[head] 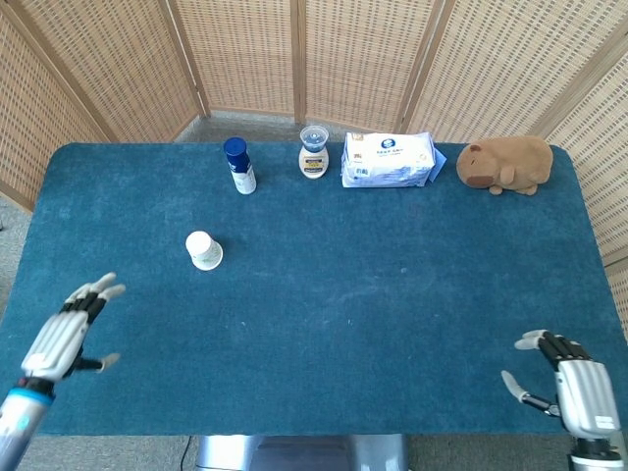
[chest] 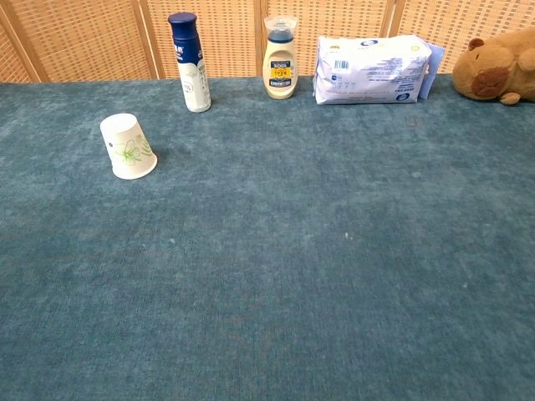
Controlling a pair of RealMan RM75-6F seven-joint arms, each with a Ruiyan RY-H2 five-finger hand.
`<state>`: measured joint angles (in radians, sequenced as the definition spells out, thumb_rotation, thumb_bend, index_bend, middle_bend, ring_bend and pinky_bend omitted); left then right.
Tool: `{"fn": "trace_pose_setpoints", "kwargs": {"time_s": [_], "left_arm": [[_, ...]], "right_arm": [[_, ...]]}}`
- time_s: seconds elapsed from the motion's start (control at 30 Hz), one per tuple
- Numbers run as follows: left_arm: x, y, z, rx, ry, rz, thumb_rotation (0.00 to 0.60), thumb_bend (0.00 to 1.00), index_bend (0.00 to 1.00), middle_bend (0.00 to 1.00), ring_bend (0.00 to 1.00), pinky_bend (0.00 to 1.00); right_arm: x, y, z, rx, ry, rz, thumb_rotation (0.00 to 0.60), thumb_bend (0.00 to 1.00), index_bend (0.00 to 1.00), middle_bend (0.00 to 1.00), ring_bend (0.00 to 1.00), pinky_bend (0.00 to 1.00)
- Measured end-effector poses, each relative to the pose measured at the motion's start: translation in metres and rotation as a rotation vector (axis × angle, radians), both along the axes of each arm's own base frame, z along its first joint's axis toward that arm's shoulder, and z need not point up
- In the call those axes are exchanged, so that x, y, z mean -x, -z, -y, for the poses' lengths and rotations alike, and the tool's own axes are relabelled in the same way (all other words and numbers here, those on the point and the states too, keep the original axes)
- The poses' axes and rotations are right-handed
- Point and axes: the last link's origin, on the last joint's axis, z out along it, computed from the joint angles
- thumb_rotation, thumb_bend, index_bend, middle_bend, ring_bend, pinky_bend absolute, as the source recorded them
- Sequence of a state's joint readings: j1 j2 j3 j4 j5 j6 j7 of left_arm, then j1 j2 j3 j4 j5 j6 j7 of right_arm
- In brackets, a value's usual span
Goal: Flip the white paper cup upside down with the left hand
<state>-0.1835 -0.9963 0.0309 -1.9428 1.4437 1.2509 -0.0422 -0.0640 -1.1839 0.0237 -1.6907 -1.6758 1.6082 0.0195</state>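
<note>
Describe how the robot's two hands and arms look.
Left hand: silver-grey metallic back, dark joints, pale fingertips, with a light-blue band at the wrist above a grey forearm. Right hand: the same silver-grey shell, dark joints and pale fingertips. Small label visible on its back.

Both feeds bright & even on my end, daylight-ish, soft, no hard source I can pin down. Head view: far-right corner of the table (head: pixel 589 196) looks a bit lighter than the rest, and right screen panels (head: pixel 549 69) catch more light vs left ones. Shadows weak; only a thin soft one under the white paper cup (chest: pixel 127 147) in chest view. No glare on the cloth. Focus sharp centre-frame; label text on the wipes pack (chest: pixel 372 70) too small to read. Left hand (head: pixel 67 336) slightly soft at fingertips. Chest view has mild wide-angle stretch at the edges.
</note>
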Motion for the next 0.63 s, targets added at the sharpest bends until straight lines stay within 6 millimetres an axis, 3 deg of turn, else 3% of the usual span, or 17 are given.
{"fn": "trace_pose_setpoints", "kwargs": {"time_s": [0.43,0.63], "left_arm": [[0.003,-0.015,0.089,-0.124,0.013,-0.092,0.6,0.17,0.1,0.0,0.0,0.05],[0.003,-0.015,0.107,-0.154,0.002,-0.091,0.6,0.17,0.1,0.0,0.0,0.05]], "right_arm": [[-0.013,0.021,0.008,-0.039,-0.049,-0.002,0.424,0.32,0.42,0.37,0.36,0.36],[-0.012,0.02,0.009,-0.036,-0.053,0.005,0.424,0.32,0.42,0.37,0.36,0.36]]}}
